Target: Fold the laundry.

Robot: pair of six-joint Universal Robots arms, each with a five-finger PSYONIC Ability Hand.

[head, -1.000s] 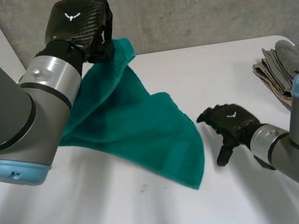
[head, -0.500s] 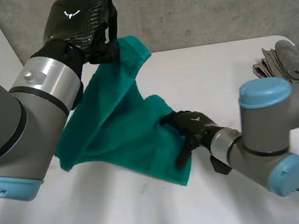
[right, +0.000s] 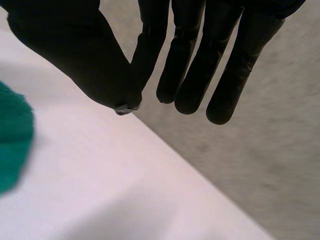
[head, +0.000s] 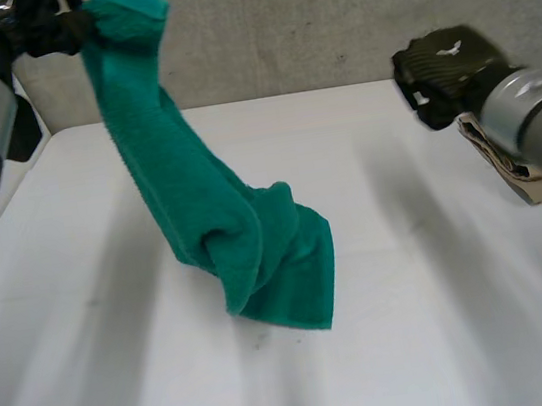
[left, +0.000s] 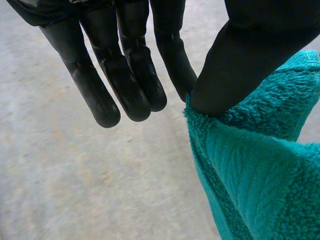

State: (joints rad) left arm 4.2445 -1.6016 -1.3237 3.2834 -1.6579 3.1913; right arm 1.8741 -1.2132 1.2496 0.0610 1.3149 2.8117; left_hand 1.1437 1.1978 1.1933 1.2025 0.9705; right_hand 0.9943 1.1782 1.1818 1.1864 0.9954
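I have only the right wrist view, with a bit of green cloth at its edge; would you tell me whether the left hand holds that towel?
Observer: Yes, the left hand, raised high, pinches the towel at an upper corner between thumb and finger.
Operator: Does it hang free?
Observer: Mostly; its bunched lower end is on or just above the table, I cannot tell which.
Operator: Is anything else on my side?
Observer: A stack of folded cloths lies at the table's edge, near the right hand.
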